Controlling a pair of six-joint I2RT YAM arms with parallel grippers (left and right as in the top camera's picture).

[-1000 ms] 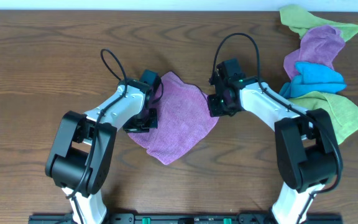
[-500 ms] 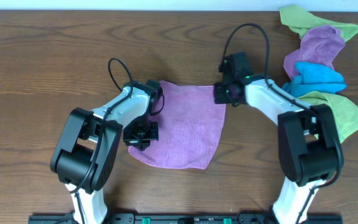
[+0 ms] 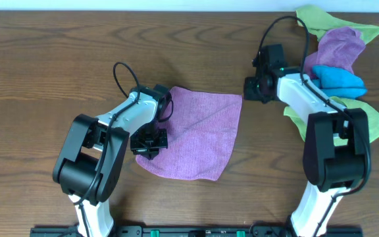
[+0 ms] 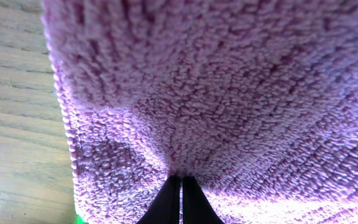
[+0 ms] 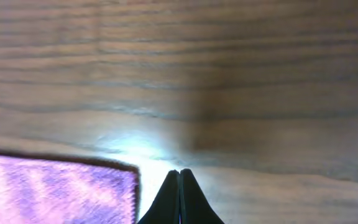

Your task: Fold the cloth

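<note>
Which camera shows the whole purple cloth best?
The overhead: the cloth lies spread out, nearly all in view. The left wrist view shows only fuzzy pile up close; the right wrist view catches just one corner.

Right gripper (image 5: pixel 179 174) showing at bottom of view, dark fingers pressing tip to tip, nothing sitting between them. Brown wood-grain counter (image 5: pixel 241 74) filling most of view. Purple cloth (image 5: pixel 55 190) lying flat on counter, looking blurred, its corner coming just beside fingers. Bright glare shining on wood right above tips, next to cloth corner.
</note>
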